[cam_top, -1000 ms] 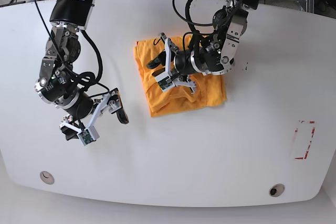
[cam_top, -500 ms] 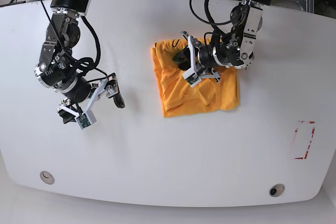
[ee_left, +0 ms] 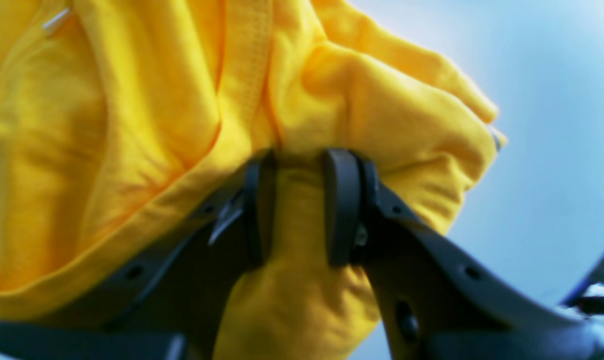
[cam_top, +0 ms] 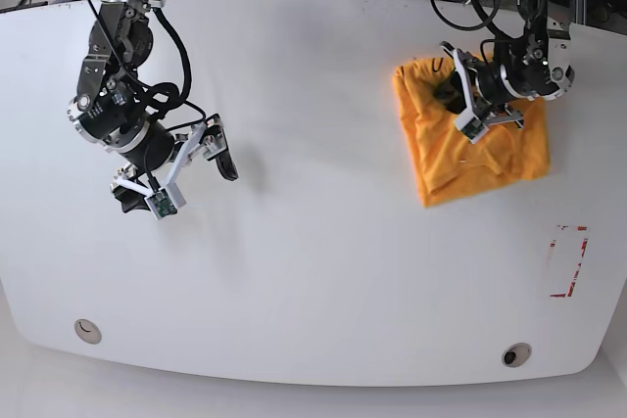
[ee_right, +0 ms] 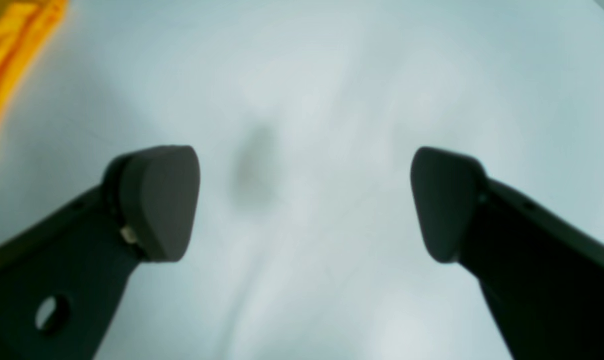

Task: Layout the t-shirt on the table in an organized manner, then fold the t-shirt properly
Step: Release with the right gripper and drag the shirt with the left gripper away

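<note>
While my left gripper clamps a bunched ridge of the t-shirt between its two dark pads, the garment lies as a folded, wrinkled block on the table, toward the far right part of the top. I see its near edge running skewed, well clear of the red-marked rectangle that sits closer to me beside the table's right edge. Between the shirt and that rectangle I have bare white surface. From the left wrist view, cloth spills over both sides of the pinch, and blurred tabletop shows to the right of it.

My right gripper hangs spread wide with nothing between its fingers, over bare table far left of the shirt; only an orange sliver shows in its view's upper left corner. Two grommet holes sit along the near edge.
</note>
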Robot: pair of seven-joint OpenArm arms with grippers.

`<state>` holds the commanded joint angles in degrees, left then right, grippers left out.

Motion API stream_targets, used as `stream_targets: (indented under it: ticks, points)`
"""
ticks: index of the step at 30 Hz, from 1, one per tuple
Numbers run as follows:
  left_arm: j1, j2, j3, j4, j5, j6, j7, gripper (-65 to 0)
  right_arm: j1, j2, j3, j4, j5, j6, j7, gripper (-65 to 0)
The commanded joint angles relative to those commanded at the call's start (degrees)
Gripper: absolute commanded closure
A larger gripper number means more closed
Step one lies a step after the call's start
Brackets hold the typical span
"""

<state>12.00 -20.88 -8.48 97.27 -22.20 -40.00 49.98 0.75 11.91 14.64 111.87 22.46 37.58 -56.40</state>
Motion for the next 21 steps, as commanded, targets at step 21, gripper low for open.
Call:
stream_targets:
  ticks: [21]
  points:
    - [-2.5,3.8,-12.7,10.1,-6.2,0.0,16.0,-15.4,-1.6,1.6,-0.2,0.0,4.7,1.05,0.0,-65.0]
